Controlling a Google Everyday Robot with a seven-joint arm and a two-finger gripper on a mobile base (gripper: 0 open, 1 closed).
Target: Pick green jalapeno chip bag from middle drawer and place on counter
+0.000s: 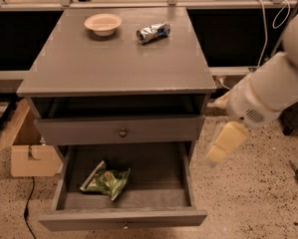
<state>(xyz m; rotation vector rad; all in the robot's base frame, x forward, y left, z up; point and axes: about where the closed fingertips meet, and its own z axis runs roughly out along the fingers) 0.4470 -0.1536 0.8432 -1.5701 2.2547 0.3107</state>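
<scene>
The green jalapeno chip bag (106, 180) lies flat on the dark floor of the open middle drawer (186, 176), left of its centre. The counter (118, 63) is the grey cabinet top above it. My arm (268, 96) comes in from the right. Its pale yellowish gripper end (226, 142) hangs blurred just right of the cabinet, level with the partly open upper drawer front, above and to the right of the bag. It holds nothing that I can see.
On the counter stand a cream bowl (103, 23) and a silver-and-blue can at the back. A partly open drawer with a brass knob (122, 132) sits above the open drawer. A cardboard box (26, 148) stands on the floor to the left.
</scene>
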